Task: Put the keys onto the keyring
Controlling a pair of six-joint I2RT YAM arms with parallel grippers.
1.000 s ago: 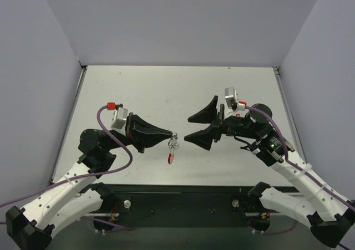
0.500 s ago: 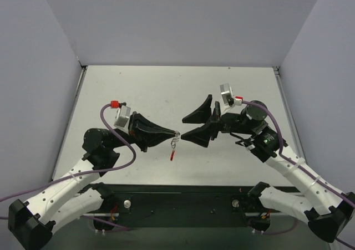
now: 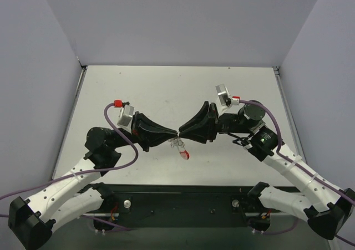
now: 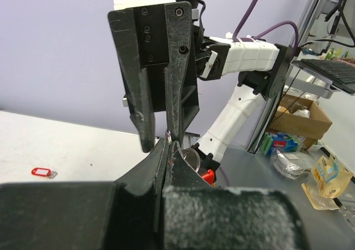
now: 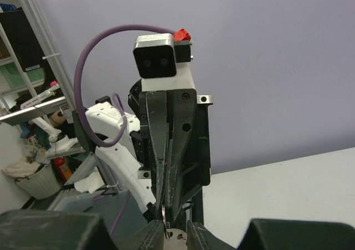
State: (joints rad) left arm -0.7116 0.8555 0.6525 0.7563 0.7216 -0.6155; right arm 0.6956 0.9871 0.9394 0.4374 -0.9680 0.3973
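My left gripper (image 3: 175, 133) (image 4: 168, 144) is shut on a small silver ring of the keyring (image 3: 181, 149), held in the air over the table's near middle. The keyring's silver parts and red arc (image 3: 184, 154) dangle just below the tips. In the left wrist view a round silver piece (image 4: 191, 158) and a bit of red (image 4: 208, 176) show behind my fingertip. My right gripper (image 3: 181, 133) (image 5: 176, 236) meets the left tip to tip, jaws a narrow gap apart, with the ring's edge (image 5: 169, 228) between them. A small red key tag (image 4: 41, 172) lies on the table.
The white table (image 3: 138, 89) is walled at the back and on both sides. Both arms reach inward from the near edge, the right arm's white links (image 4: 244, 56) behind its gripper. Shelves, a cardboard box (image 4: 302, 114) and clutter stand beyond the table.
Both grippers moved toward each other until their tips met. The right jaws went from wide apart to a narrow gap. The dangling red part swung to the right.
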